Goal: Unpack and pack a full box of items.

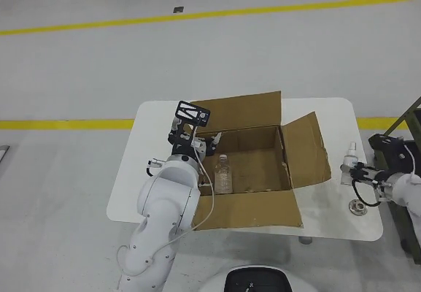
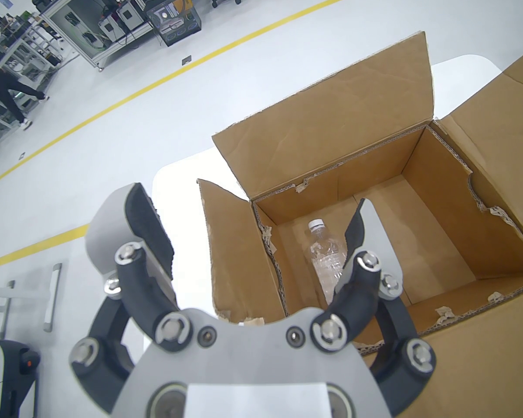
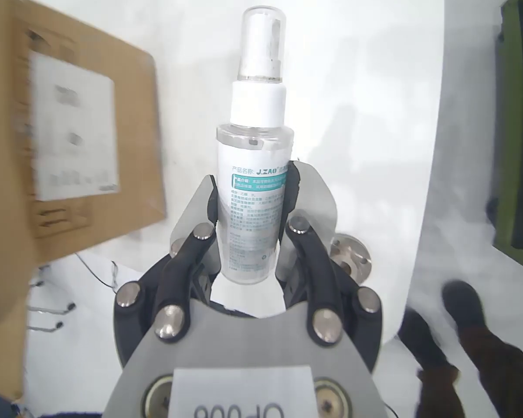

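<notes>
Setting the spray bottle (image 3: 255, 150), clamped in the right gripper's (image 3: 253, 184) jaws, into the box calls for clearing the box's right flap; the left gripper's (image 2: 250, 210) jaws stand apart.

White table (image 1: 154, 120) with rounded corners; open cardboard box (image 1: 257, 168) at centre, flaps folded outward on its far, right and near sides. One clear plastic bottle (image 1: 223, 175) lies on the box floor by the left wall, cap pointing to the far side. Left gripper (image 1: 208, 140) sits over the box's far-left corner, fingers spread. Right gripper (image 1: 355, 172) is over the table's right end, at the lower part of a small spray bottle (image 1: 351, 154). Round metal disc (image 1: 356, 206) rests on the table just nearside of that gripper. Yellow line (image 1: 49, 124) on the floor behind the table.
</notes>
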Action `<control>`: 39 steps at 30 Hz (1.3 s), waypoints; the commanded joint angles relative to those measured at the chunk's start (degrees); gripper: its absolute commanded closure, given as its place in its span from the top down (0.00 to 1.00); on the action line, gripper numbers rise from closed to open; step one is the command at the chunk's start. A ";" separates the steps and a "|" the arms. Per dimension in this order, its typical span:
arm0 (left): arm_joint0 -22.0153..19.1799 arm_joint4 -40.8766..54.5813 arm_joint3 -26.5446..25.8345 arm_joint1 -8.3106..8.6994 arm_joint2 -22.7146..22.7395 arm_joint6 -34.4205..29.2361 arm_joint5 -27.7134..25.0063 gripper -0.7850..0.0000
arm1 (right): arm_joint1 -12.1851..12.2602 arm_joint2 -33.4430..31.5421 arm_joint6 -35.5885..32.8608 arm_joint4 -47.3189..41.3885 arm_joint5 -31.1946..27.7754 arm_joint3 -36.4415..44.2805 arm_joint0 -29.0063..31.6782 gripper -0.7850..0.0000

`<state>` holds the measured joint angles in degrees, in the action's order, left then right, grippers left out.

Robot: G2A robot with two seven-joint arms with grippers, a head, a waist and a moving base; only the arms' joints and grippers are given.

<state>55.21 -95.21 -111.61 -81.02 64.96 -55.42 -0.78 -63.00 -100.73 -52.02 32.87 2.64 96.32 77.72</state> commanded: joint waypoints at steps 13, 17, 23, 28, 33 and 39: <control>4.69 -4.38 -6.11 0.84 4.10 10.39 -2.44 1.00 | 0.66 -6.93 2.51 -12.39 -7.88 13.29 4.82 0.00; 8.11 -5.37 -9.01 0.99 4.75 12.04 -1.67 1.00 | 0.80 -3.66 2.10 -9.55 -8.55 18.66 5.52 0.00; 12.85 -7.45 -10.57 1.32 6.81 11.97 -1.52 1.00 | 0.77 4.55 1.73 -5.66 -7.55 21.39 3.07 0.00; 15.27 -10.71 -11.02 1.50 8.69 11.59 0.00 1.00 | 0.68 13.50 0.64 2.82 -5.88 20.88 -2.88 0.00; 15.27 -10.71 -11.02 1.50 8.69 11.59 0.00 1.00 | 0.05 21.99 -0.19 8.42 -1.60 16.61 -9.31 0.00; 15.27 -10.71 -11.02 1.50 8.69 11.59 0.00 1.00 | -0.48 27.49 0.30 14.01 0.26 12.58 -12.95 0.00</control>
<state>70.48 -105.92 -122.63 -79.52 73.64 -43.83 -0.79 -63.49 -72.99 -51.71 47.42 2.99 108.78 64.68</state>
